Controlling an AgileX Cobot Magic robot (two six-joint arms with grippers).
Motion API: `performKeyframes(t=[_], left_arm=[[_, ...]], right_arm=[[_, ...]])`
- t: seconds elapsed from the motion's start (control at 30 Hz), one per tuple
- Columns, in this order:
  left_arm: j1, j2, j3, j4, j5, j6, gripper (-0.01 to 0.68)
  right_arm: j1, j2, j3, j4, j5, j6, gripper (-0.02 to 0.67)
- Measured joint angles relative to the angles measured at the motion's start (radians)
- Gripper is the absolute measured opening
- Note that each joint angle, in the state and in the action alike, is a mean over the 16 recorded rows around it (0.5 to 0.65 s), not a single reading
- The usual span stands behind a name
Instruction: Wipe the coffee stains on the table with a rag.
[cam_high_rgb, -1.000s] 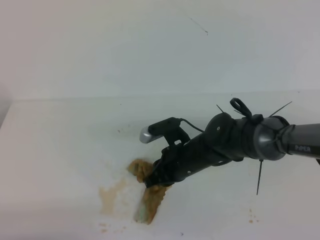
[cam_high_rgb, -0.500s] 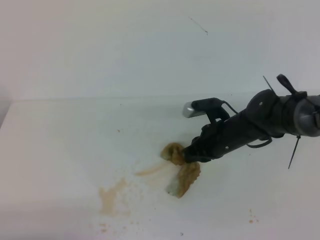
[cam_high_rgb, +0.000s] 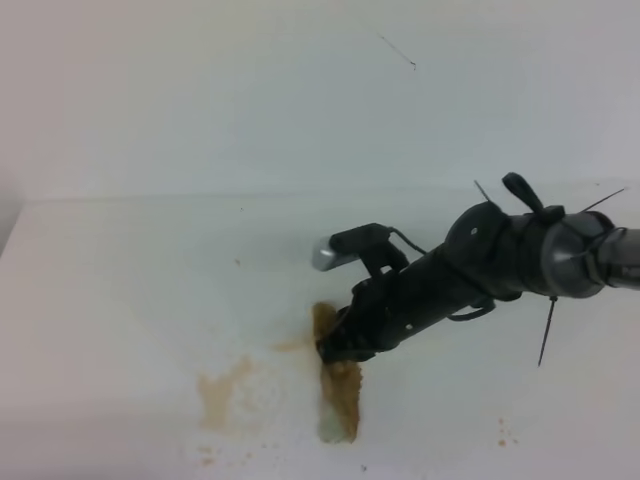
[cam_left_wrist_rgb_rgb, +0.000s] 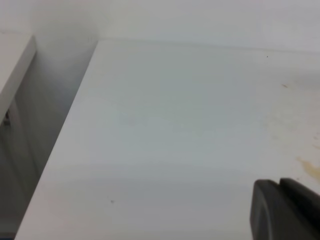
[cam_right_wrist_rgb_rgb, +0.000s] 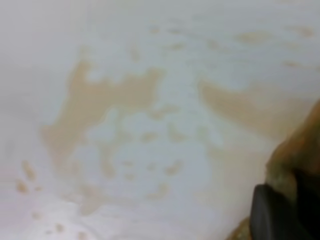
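The white table meets a plain white wall at its far edge. Tan coffee stains lie just left of the rag. The right gripper is pinched tight on the rag, pressing it to the table.

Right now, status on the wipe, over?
Right gripper shut on rag, rag down on table. Coffee stains left of rag not yet wiped. Left gripper's state not visible. Nothing in the way.

Broad flat matte white table, tiny dark specks scattered. Faint pale tan coffee stains near right edge. Black blocky left gripper part at lower right corner, jaw state unclear. Dark gap beside table's left edge.
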Motion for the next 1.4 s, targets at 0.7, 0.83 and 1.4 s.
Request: performKeyframes(t=[0.7, 0.83, 1.4], left_arm=[[0.0, 0.0, 0.0, 0.0, 0.0, 0.0, 0.001], [0.0, 0.0, 0.0, 0.0, 0.0, 0.0, 0.001], [0.0, 0.0, 0.0, 0.0, 0.0, 0.0, 0.001]], right_arm=[[0.03, 0.018, -0.119, -0.029, -0.014, -0.025, 0.029], [-0.007, 0.022, -0.12, -0.098, -0.016, 0.01, 0.028], [-0.138, -0.15, -0.088, -0.314, -0.027, 0.096, 0.028]])
